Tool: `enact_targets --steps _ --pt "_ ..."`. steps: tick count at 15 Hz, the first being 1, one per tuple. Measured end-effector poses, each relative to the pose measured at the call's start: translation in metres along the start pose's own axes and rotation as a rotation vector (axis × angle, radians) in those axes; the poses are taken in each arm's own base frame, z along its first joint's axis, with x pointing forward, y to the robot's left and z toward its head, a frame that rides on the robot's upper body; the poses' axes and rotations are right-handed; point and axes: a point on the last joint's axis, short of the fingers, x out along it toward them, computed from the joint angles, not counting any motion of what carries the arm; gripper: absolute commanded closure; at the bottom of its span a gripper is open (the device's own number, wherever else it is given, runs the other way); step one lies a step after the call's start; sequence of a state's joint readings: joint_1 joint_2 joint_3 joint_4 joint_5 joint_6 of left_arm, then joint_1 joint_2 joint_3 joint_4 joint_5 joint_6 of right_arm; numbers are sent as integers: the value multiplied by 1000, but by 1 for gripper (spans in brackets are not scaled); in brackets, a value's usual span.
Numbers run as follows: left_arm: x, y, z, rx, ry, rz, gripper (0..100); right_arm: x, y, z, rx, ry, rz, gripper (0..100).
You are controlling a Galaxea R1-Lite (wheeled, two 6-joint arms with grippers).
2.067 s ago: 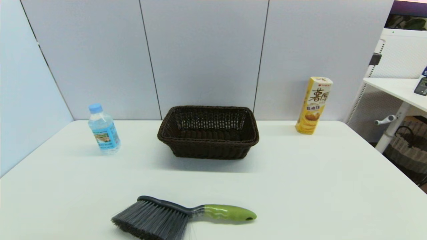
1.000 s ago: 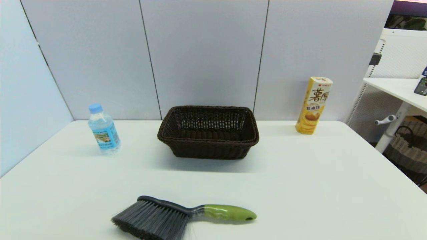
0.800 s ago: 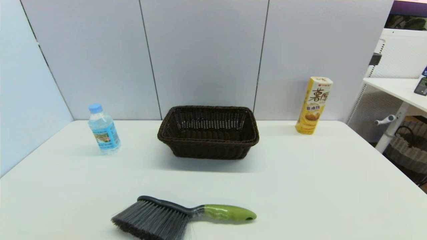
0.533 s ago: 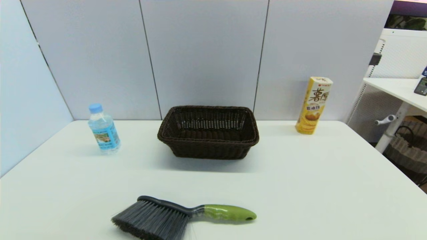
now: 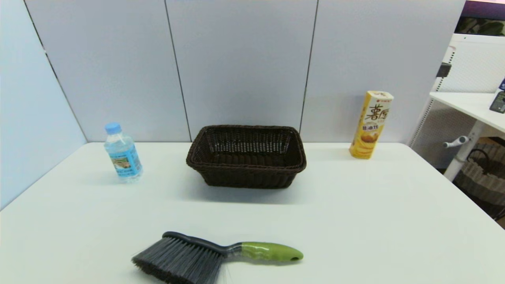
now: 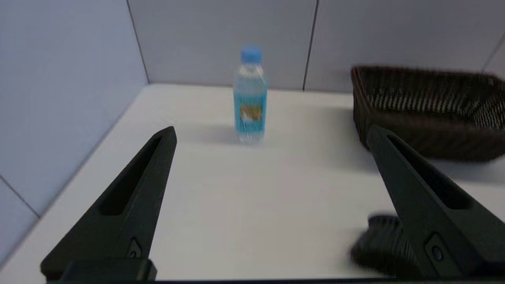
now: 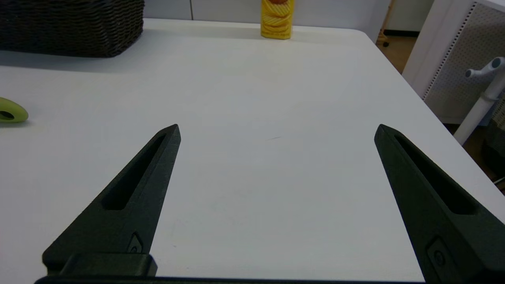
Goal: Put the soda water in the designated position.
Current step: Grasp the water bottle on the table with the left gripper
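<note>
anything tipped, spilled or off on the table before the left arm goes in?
Nothing stands out. The soda water stands upright with its cap on, the basket sits level, the yellow snack box is upright, and the brush lies flat.

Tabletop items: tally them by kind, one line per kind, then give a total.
Small clear plastic bottle with light blue cap and blue label: 1
Dark brown woven rectangular basket: 1
Tall yellow cardboard snack box: 1
Hand brush with grey bristles and green handle: 1
Total: 4
</note>
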State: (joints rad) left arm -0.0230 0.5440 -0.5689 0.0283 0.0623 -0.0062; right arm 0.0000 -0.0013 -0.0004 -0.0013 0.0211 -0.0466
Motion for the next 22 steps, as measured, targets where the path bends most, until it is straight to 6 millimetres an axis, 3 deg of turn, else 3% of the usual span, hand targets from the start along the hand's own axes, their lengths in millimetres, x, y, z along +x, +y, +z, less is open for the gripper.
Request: enact_targets --steps 2,5,8,12,16,22 --pt "38 -2 38 -10 8 22 0 0 0 0 0 0 0 0" --pt "109 -4 66 -13 17 57 0 0 0 0 0 0 0 0" --pt "182 -4 60 -13 9 53 0 0 0 0 0 0 0 0" --pt "255 -3 24 5 32 -59 0 0 0 0 0 0 0 0" --pt "287 14 -20 78 99 -101 0 0 0 0 0 0 0 0" --pt "302 23 -63 101 183 -41 0 0 0 0 0 1 0 0"
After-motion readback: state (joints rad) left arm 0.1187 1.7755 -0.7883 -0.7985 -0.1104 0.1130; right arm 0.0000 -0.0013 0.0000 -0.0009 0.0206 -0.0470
